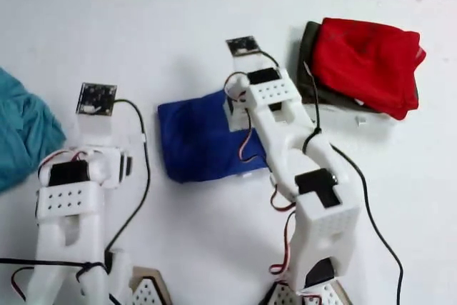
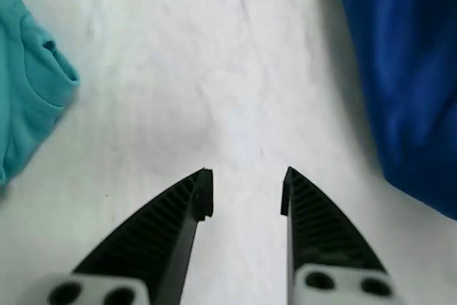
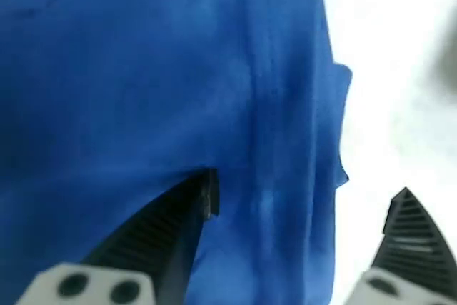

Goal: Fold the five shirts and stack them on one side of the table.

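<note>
Blue shirt (image 1: 200, 141) lay folded on the table (image 1: 143, 33), its long axis running roughly from teal shirt (image 1: 25, 133) toward red shirt (image 1: 364, 62). Right gripper (image 3: 307, 198) sat at blue shirt's red-shirt-side edge, spread wide and empty, one finger over the cloth and the other past the edge. Red shirt, atop a dark shirt (image 1: 310, 41), lay near, beyond that edge. Left gripper (image 2: 246, 191), parted and empty, hung off blue shirt's opposite side. Right arm judged nearer.
</note>
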Available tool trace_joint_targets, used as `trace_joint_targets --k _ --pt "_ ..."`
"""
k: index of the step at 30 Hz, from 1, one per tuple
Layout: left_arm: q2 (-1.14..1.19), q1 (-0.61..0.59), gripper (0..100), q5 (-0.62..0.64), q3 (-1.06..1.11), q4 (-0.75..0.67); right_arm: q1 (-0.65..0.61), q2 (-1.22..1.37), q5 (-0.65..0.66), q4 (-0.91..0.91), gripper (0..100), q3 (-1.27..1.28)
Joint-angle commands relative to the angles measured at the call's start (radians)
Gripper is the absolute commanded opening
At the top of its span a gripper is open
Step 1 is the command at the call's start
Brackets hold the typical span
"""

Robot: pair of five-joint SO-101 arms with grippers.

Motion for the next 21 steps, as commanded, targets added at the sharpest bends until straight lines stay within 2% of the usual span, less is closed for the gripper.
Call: trace_joint_targets --k 1,5,9,11,15,16,18,21 --pt "-0.023 -0.011 18 0.005 -0.008 -0.015 0.013 0.062 -0.015 -0.007 36.4 -0.029" --pt "-0.023 -0.011 18 0.005 -0.008 -0.017 0.008 0.168 -0.021 0.028 36.2 -0.114" --pt "-0.025 -0.011 18 0.005 -0.008 -0.017 0.008 0.275 -0.015 0.173 35.4 -0.282" --pt "-0.025 -0.011 18 0.008 -0.01 -0.017 0.008 0.344 -0.012 0.263 29.6 -0.374" --pt "-0.025 -0.011 18 0.011 -0.01 -0.017 0.01 0.515 0.098 0.429 2.6 -0.578" --pt "-0.025 -0.011 18 0.011 -0.01 -0.017 0.013 0.553 0.12 0.472 1.0 -0.637" --pt "-0.025 -0.011 18 0.011 -0.01 -0.017 0.016 0.616 0.141 0.561 4.1 -0.761" --pt "-0.025 -0.011 18 0.011 -0.01 -0.017 0.035 0.656 0.143 0.579 2.2 -0.85"
